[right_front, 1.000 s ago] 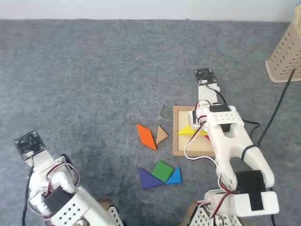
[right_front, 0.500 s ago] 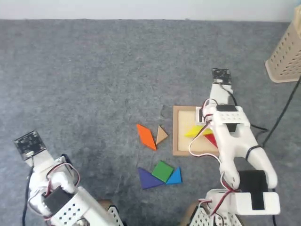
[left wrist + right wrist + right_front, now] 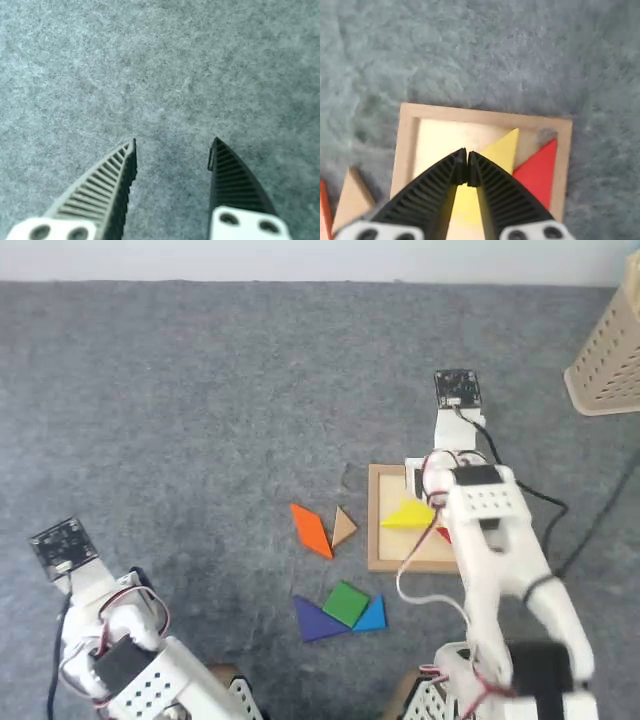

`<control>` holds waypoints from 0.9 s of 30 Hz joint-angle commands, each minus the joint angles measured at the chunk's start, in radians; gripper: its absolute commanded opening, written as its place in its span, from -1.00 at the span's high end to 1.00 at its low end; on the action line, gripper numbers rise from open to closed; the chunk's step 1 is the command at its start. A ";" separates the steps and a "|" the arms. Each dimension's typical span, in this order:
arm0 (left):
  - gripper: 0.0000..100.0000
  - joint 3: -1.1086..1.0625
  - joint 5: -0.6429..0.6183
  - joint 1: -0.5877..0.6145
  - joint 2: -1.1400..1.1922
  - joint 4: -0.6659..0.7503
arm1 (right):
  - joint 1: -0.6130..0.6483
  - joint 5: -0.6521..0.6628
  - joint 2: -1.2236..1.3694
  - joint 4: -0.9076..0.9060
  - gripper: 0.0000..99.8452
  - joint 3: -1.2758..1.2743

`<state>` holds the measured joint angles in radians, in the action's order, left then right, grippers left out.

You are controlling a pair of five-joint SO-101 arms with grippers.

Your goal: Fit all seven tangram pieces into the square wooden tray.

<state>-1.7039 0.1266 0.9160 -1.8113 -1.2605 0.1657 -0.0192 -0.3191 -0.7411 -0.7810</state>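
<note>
- The left arm [image 3: 120, 650] is sitting well to the left of the tray [image 3: 374, 522], its jaws spread wide over bare grey worktop and holding nothing.
- Five pieces are lying outside the tray. The orange parallelogram [image 3: 311, 529] and the tan triangle [image 3: 343, 526] are just left of its left rim. The purple triangle [image 3: 315, 620], green square [image 3: 346, 603] and blue triangle [image 3: 372, 615] are clustered below its lower-left corner.
- Inside the tray, the yellow triangle [image 3: 408, 515] and the red triangle [image 3: 443, 533] are lying side by side and seem to touch.
- The right arm [image 3: 490, 530] is hanging over the tray. Its jaws are pressed shut with nothing between them, their tips above the yellow triangle.
- Judging by this, two of seven pieces are in, and the arm is probably settling the yellow one.
- Next, the right jaws need opening and carrying left of the tray, likely to the tan triangle, the nearest piece.
- The right wrist view is giving the closed tips and the bare tray floor beside the yellow triangle, which the arm is covering in the high view.
- The high view is adding the cluster of three below the tray.
</note>
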 commanded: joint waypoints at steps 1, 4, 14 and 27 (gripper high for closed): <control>0.55 0.019 -0.009 -0.002 -0.011 -0.003 | 0.024 0.118 -0.182 -0.015 0.99 -0.084; 0.55 0.019 -0.009 -0.002 -0.011 -0.003 | 0.097 0.226 -0.234 -0.013 0.99 -0.184; 0.55 0.019 -0.009 -0.002 -0.011 -0.003 | 0.226 0.354 -0.251 -0.153 0.99 -0.175; 0.55 0.019 -0.009 -0.002 -0.011 -0.003 | 0.157 0.359 0.054 -0.120 0.99 -0.025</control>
<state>-1.7039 0.1266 0.9160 -1.8113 -1.2605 0.3590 0.3337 -0.3038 -0.8823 -0.8915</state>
